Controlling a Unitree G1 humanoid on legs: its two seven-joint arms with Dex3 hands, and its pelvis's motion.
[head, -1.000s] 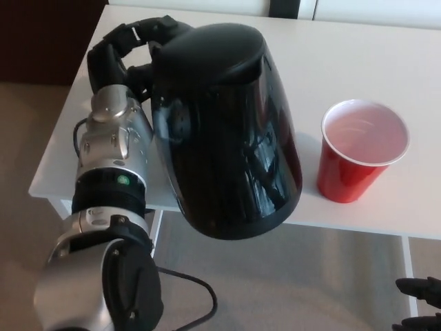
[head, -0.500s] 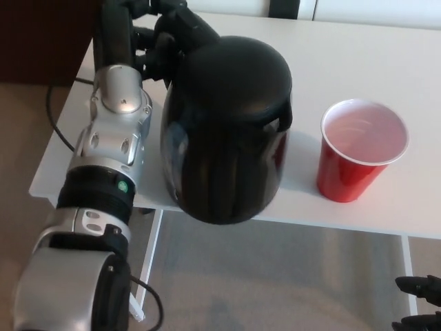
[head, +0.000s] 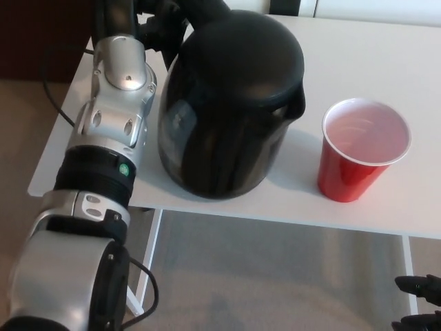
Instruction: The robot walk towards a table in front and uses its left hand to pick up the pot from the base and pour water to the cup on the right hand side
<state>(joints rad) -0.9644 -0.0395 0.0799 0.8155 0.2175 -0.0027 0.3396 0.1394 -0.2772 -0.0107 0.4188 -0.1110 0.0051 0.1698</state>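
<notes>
1. One black pot (head: 231,103) fills the middle of the head view, held over the near left part of the white table (head: 358,62); its glossy body ends just inside the table's near edge in the picture, though whether its bottom touches the tabletop cannot be told.
2. The left hand (head: 169,21) is wrapped around the pot's handle at the far left, black fingers closed on it, with the silver forearm (head: 114,117) running down the left side past the table's left edge.
3. The red cup (head: 362,152) stands upright on the table to the right of the pot, close to the near edge, apart from the pot with a strip of bare tabletop between them. Its white inside is open to view.
4. Bare table stretches far and right of the cup.
5. The right hand (head: 417,303) shows only as dark fingertips at the near right corner, below table level; its grip cannot be told.
6. Grey floor (head: 275,276) lies open beneath the near edge.
</notes>
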